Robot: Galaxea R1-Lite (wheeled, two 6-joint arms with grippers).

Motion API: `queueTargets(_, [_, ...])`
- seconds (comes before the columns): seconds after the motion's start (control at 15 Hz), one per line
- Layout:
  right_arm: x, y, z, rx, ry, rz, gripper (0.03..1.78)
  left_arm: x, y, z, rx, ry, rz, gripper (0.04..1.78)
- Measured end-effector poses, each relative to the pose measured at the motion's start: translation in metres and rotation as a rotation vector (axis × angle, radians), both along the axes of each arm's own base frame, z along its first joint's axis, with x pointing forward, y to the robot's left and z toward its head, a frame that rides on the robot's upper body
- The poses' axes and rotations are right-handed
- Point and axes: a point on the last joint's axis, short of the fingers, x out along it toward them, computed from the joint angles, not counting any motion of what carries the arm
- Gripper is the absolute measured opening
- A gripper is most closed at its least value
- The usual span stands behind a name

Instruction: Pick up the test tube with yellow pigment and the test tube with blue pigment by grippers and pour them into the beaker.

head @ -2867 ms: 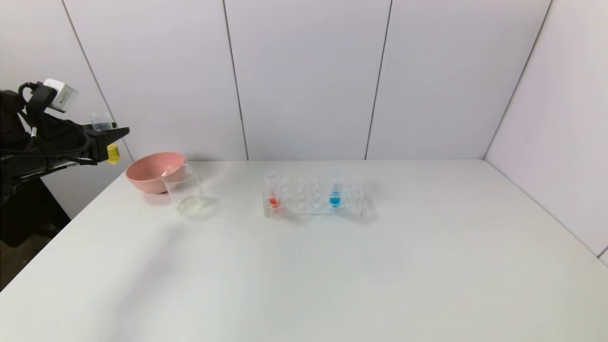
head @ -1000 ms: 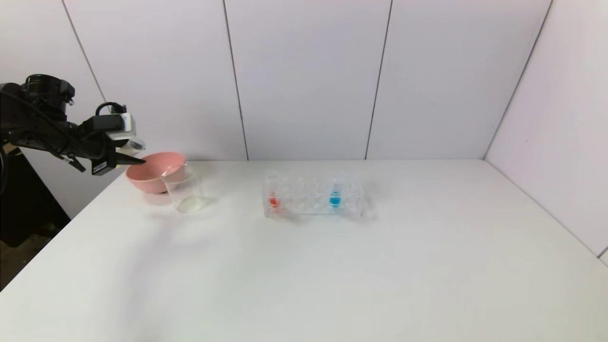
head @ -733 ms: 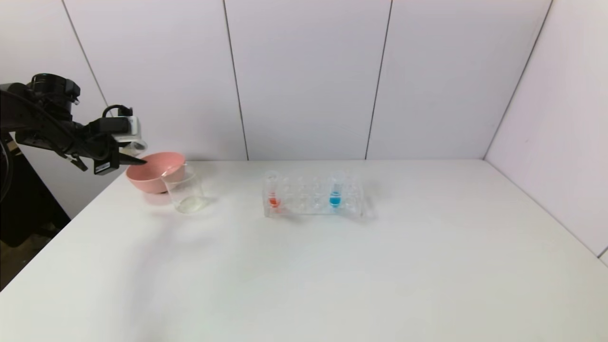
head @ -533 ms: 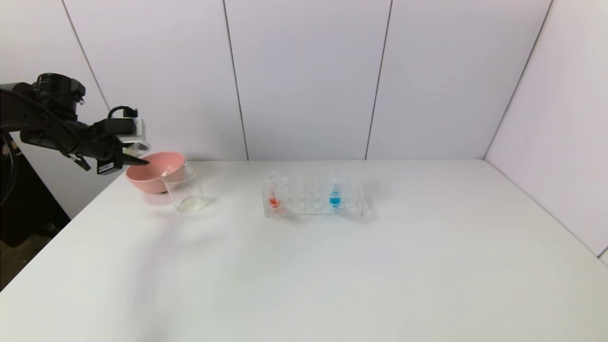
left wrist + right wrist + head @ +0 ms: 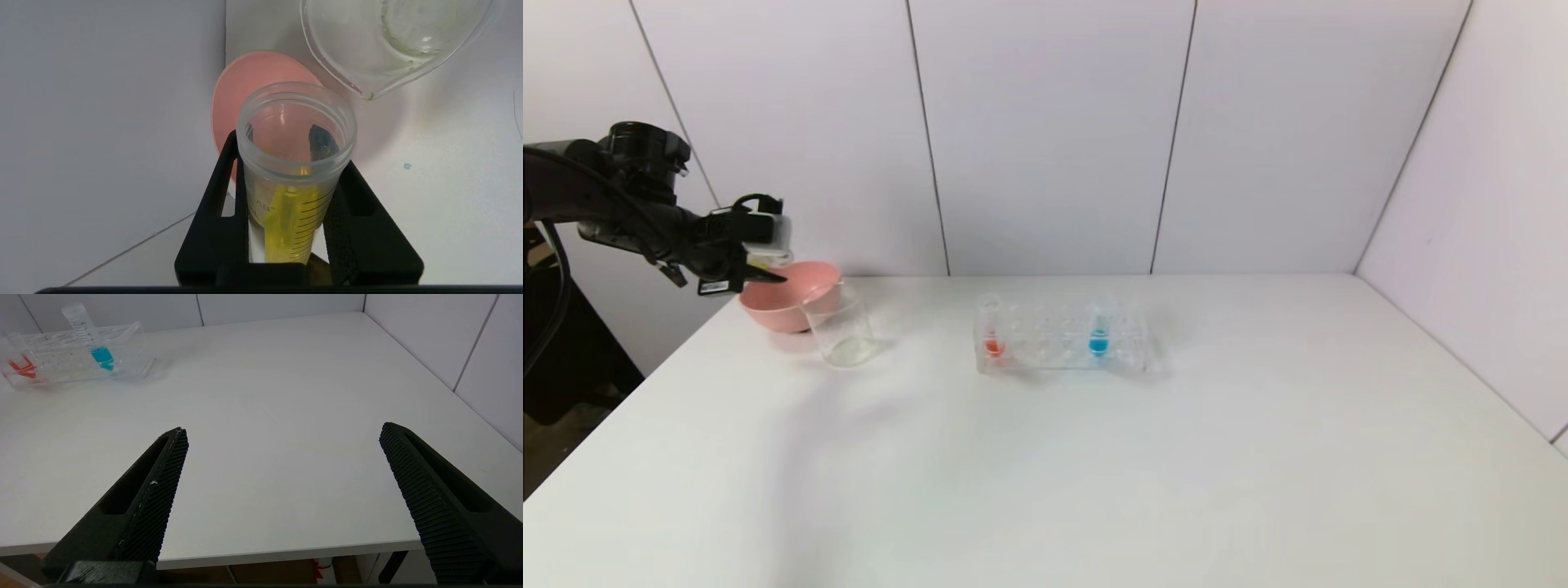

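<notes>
My left gripper is shut on the test tube with yellow pigment, holding it tilted with its open mouth over the pink bowl, left of the beaker. Yellow liquid lies along the tube's lower side. In the left wrist view the beaker is beyond the tube's mouth, with a faint yellowish film at its bottom. The test tube with blue pigment stands in the clear rack; it also shows in the right wrist view. My right gripper is open and empty over the table's near edge.
A tube with red-orange liquid stands at the rack's left end. The pink bowl sits against the back wall beside the beaker. A small blue spot marks the white table. White wall panels close the back and right.
My left gripper has swung right from off the table's left side, turned the yellow tube from upright to tilted, and reached over the pink bowl toward the beaker.
</notes>
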Motion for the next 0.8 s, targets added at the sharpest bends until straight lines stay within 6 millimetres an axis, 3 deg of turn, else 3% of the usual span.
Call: queueTargets(0.8, [0.000,0.000,0.000,0.000,0.000,0.000,1.71,0.004,-0.019,-0.001,0.089,0.000,-0.025,0.52])
